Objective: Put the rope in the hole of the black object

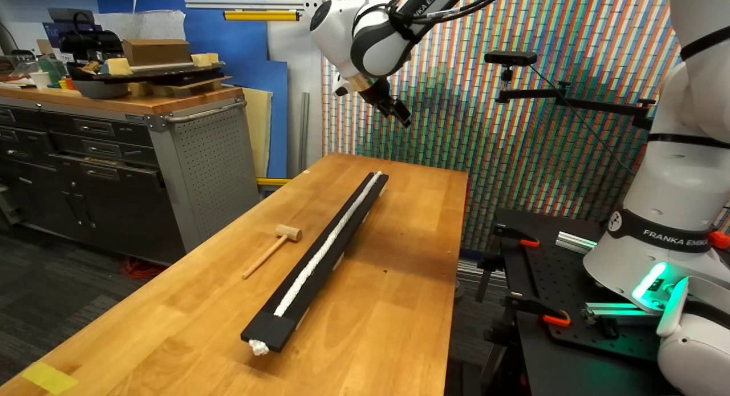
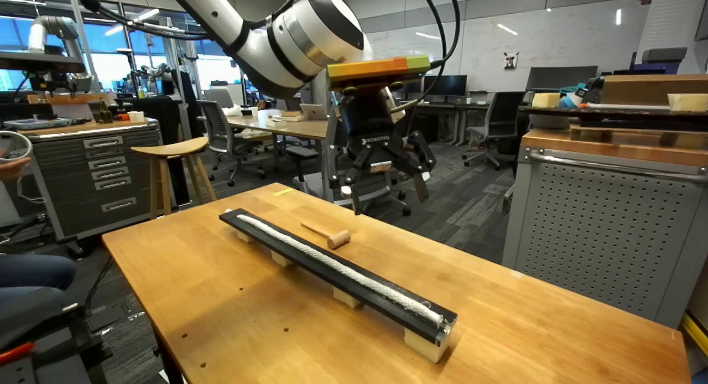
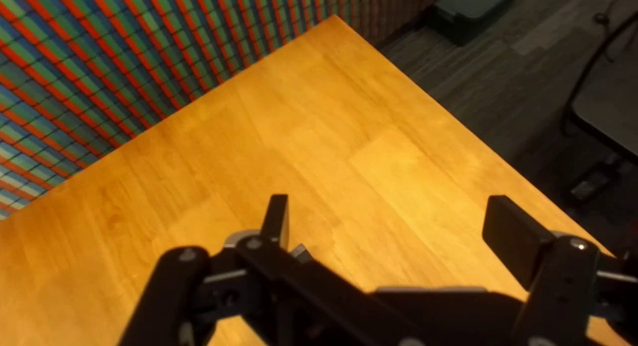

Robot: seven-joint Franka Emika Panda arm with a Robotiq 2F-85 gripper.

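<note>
Along the top of the black object, a long bar on the table, lies the white rope. In an exterior view the rope follows the length of the bar and stands somewhat proud near the closer end. The hole, a lengthwise groove, is covered by the rope; how deep the rope sits I cannot tell. A white tuft pokes out past the bar's end. High above the table hangs my gripper, its fingers wide apart. The wrist view shows only tabletop between the fingertips of the gripper.
A wooden mallet lies beside the bar. Pale blocks prop the bar off the wooden table. A tool cabinet stands past the table's edge, and a camera on an arm rises near the robot's base.
</note>
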